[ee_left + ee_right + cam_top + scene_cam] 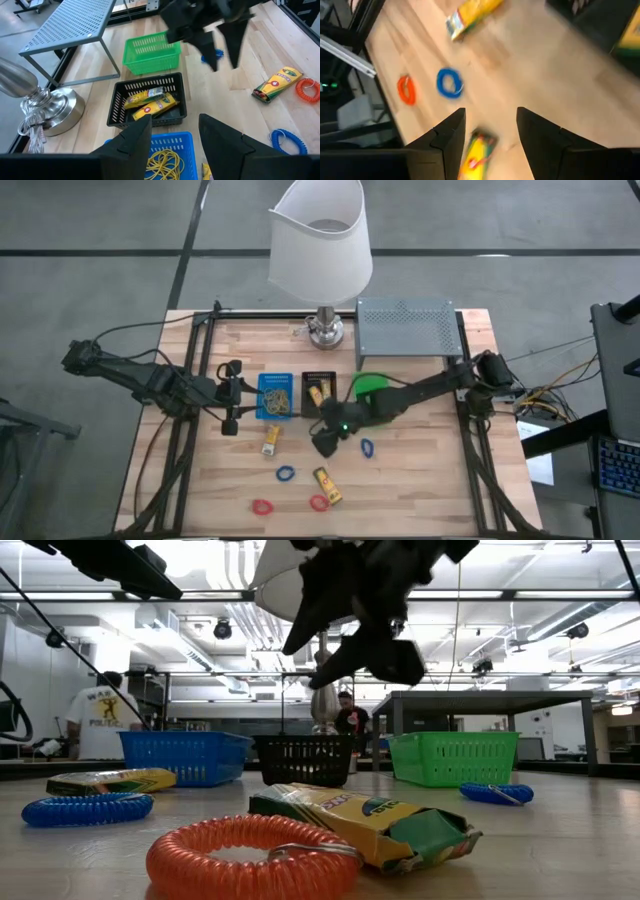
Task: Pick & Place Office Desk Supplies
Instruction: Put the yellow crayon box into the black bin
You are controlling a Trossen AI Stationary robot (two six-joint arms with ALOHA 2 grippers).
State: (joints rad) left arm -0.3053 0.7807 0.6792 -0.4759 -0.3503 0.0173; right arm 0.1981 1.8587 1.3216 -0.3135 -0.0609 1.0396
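My right gripper (325,442) (490,117) hangs open above the table, just near of the black tray (320,392), and touches nothing. Below it lie a yellow packet (476,152), a blue ring (450,82) and a red ring (406,90). A second packet (270,440) lies near the blue tray (275,396), and another blue ring (367,447) lies to the right. My left gripper (231,396) (175,125) waits open at the blue tray's left side; tan rubber bands (165,162) lie in that tray. Two packets (150,102) lie in the black tray.
A green tray (372,387) stands right of the black one. A grey perforated shelf (405,325) and a lamp (322,255) occupy the far side. A second red ring (319,502) lies near the near edge. People stand in the room beyond the table.
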